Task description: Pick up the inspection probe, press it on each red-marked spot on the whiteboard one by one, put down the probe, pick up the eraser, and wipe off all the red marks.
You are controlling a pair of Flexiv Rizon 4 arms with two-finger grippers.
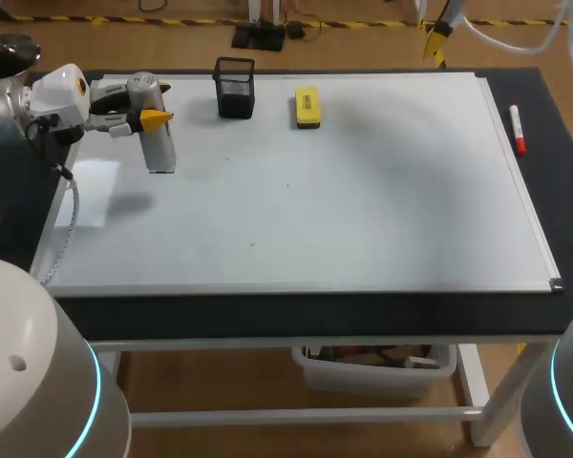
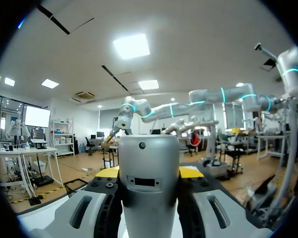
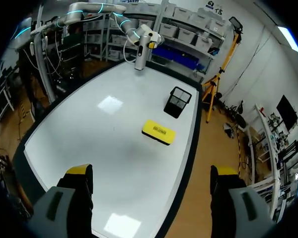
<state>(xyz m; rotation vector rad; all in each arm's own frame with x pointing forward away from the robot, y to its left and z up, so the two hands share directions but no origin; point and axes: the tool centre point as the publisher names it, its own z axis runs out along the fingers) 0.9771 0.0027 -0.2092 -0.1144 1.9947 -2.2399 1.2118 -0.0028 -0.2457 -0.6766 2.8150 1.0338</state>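
Our left gripper (image 1: 148,117) holds the probe (image 1: 159,148) above the whiteboard (image 1: 363,210). Our right gripper (image 3: 151,173) is wide open. The eraser (image 1: 307,107) lies on the whiteboard.

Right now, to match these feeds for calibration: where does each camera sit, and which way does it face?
Head: above and behind the table, looking down on the whiteboard; left arm enters at left.
Left wrist: looks level into the room; left gripper clamps the inspection probe.
Right wrist: high up, looking down on the whiteboard; right gripper open.
Shared: head and right wrist both show the eraser.
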